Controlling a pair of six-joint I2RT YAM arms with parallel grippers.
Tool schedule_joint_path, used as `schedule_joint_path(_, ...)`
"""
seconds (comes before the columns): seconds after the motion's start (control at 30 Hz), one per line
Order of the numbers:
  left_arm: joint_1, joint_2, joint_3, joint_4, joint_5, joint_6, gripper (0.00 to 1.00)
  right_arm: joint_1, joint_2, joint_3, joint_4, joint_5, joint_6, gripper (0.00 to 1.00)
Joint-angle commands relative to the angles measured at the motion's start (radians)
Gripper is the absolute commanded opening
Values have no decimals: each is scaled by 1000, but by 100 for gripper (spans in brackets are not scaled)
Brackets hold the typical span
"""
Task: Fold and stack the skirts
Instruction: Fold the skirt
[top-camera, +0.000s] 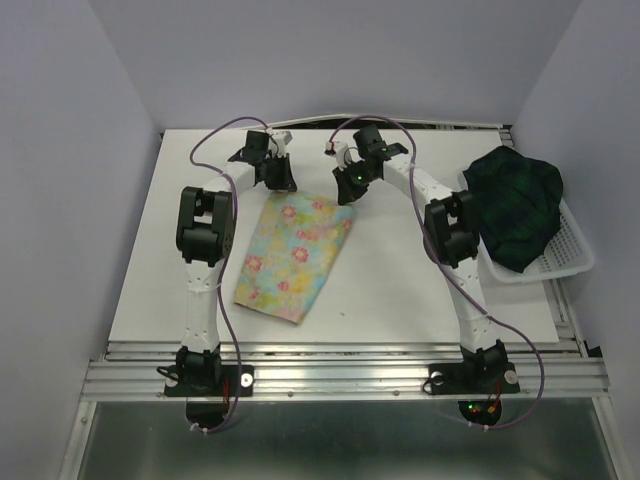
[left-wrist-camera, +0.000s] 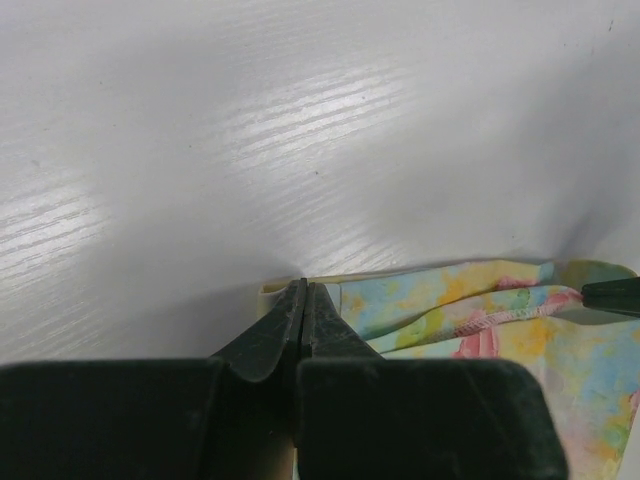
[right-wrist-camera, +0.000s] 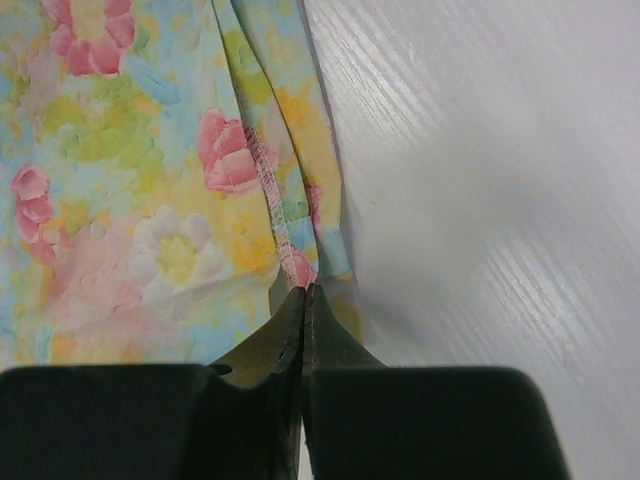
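Pinching the upper corners of the floral skirt (top-camera: 293, 260), spread flat mid-frame on the counter (top-camera: 400, 290), with left hand (top-camera: 274, 176) and right hand (top-camera: 349, 188) each pressed together. Could slip from such thin bites, or fold skewed if lifted unevenly

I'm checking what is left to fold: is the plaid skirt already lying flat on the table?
No, the plaid skirt sits bunched in the white basket at the right.

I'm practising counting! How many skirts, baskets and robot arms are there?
Skirts: 2, the flowery skirt and the plaid skirt
Baskets: 1, the white basket
Robot arms: 2, left arm and right arm
Total: 5
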Motion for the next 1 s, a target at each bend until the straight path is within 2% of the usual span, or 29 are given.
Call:
schedule_joint_path(0.0,-1,19,37,-40,-44,21,0,-19,-77,-6,-9,17,-25,1)
schedule_joint_path(0.47,-1,39,64,-69,-65,16,0,-37,-178,-201,-28,94,-140,1)
schedule_joint_path(0.8,-1,28,51,-57,-53,15,0,-56,-152,-163,9,123,-103,1)
schedule_joint_path(0.87,3,-19,13,-20,2,21,0,-56,-154,-161,35,126,-83,1)
schedule_joint_path(0.9,3,-43,-4,32,8,22,8,-56,-157,-160,66,129,-61,1)
schedule_joint_path(0.93,3,-73,-19,59,18,31,30,-56,-158,-157,86,148,-48,2)
schedule_joint_path(0.97,6,-135,-45,96,42,38,46,-56,-160,-155,125,163,-37,8)
